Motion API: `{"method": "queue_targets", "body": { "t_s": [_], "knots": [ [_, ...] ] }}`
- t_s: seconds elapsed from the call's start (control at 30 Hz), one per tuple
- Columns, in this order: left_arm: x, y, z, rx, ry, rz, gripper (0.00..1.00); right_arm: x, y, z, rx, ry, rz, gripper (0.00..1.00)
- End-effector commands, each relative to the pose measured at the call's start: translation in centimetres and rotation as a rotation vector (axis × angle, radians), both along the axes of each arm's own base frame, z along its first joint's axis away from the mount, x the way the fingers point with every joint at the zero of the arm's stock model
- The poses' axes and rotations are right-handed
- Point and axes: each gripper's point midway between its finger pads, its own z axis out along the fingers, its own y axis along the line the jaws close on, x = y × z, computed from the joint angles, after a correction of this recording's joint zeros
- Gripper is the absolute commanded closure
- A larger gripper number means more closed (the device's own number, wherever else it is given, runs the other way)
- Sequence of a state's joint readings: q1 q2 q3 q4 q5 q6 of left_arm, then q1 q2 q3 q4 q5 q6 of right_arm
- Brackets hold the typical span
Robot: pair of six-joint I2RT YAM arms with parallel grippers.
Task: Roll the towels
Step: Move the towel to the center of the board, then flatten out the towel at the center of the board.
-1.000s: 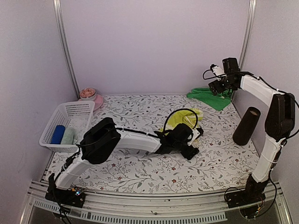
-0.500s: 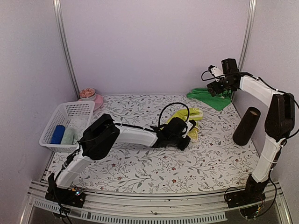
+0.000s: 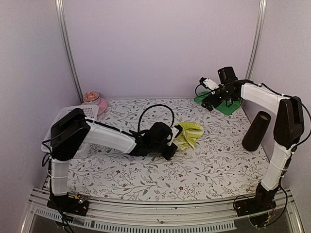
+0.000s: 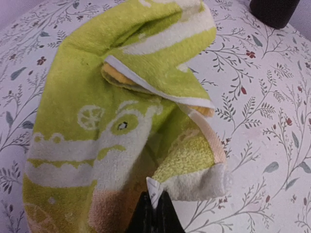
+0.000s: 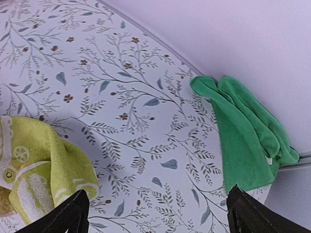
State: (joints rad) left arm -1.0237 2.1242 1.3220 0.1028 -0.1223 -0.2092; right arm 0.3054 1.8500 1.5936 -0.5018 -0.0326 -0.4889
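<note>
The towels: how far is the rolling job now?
Done: nothing visible; neither towel is rolled yet. In hand: the left gripper is shut on an edge of the yellow-green towel, which lies crumpled mid-table. To do: rolling it, then the green towel, folded at the far right corner near the open right gripper.

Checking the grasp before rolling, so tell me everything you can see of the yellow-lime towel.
The yellow-lime towel is soft terry with pale white bands and a lemon-slice motif, white-hemmed, orange-tinged underneath. It lies crumpled and loosely folded over itself, unrolled, on the floral tablecloth. The left gripper is shut on its near edge, by a white tag.
</note>
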Motion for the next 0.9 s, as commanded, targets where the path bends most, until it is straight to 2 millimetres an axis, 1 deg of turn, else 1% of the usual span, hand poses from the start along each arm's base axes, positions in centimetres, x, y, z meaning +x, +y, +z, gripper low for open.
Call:
{"method": "queue_targets", "body": {
  "t_s": [0.0, 0.07, 0.1, 0.2, 0.23, 0.27, 0.33, 0.4, 0.43, 0.57, 0.63, 0.73, 0.77, 0.8, 0.83, 0.87],
  "knots": [
    [1.0, 4.2, 5.7, -0.105, -0.064, 0.136, 1.00, -4.9, 4.3, 1.0, 0.021, 0.034, 0.269, 0.01],
    [0.3, 5.8, 6.1, -0.115, -0.065, 0.160, 1.00, -8.3, 6.7, 0.7, 0.042, 0.069, 0.430, 0.02],
    [0.0, 6.7, 6.2, -0.114, -0.067, 0.171, 1.00, -10.0, 7.7, 0.6, 0.024, 0.058, 0.526, 0.02],
    [-0.6, 8.7, 6.3, -0.120, -0.067, 0.200, 1.00, -14.8, 10.1, 0.6, -0.021, -0.023, 0.725, 0.01],
    [-0.8, 9.2, 6.2, -0.128, -0.062, 0.198, 1.00, -16.2, 10.9, 0.6, -0.057, -0.078, 0.798, 0.01],
    [-1.1, 9.7, 5.8, -0.131, -0.055, 0.195, 1.00, -17.4, 11.4, -0.2, -0.082, -0.124, 0.845, 0.00],
    [-1.3, 10.1, 5.9, -0.142, -0.051, 0.192, 1.00, -19.1, 12.8, -0.4, -0.111, -0.203, 0.923, 0.00],
    [-1.6, 10.3, 5.9, -0.147, -0.047, 0.184, 1.00, -19.7, 13.9, -1.1, -0.128, -0.214, 0.956, 0.01],
    [-1.7, 10.4, 5.7, -0.147, -0.045, 0.185, 1.00, -19.5, 14.2, -2.0, -0.142, -0.197, 0.956, 0.03],
    [-2.1, 10.8, 5.2, -0.147, -0.035, 0.183, 1.00, -17.9, 15.2, -5.7, -0.204, -0.192, 0.909, 0.07],
    [-2.2, 10.9, 5.0, -0.150, -0.031, 0.182, 1.00, -17.3, 15.6, -7.4, -0.219, -0.173, 0.894, 0.11],
    [-2.3, 11.3, 4.7, -0.153, -0.026, 0.186, 1.00, -17.9, 16.2, -8.9, -0.213, -0.134, 0.919, 0.13],
    [-2.3, 11.4, 4.6, -0.155, -0.024, 0.191, 1.00, -18.1, 16.3, -9.5, -0.229, -0.129, 0.929, 0.15],
    [-2.3, 11.6, 4.6, -0.158, -0.024, 0.192, 1.00, -18.1, 16.4, -9.9, -0.240, -0.125, 0.934, 0.21],
    [-2.2, 11.7, 4.6, -0.160, -0.024, 0.196, 1.00, -18.2, 16.6, -10.1, -0.246, -0.123, 0.942, 0.32],
    [-2.2, 11.8, 4.6, -0.165, -0.024, 0.198, 1.00, -18.2, 16.7, -10.1, -0.243, -0.121, 0.945, 0.47]
  ]
}}
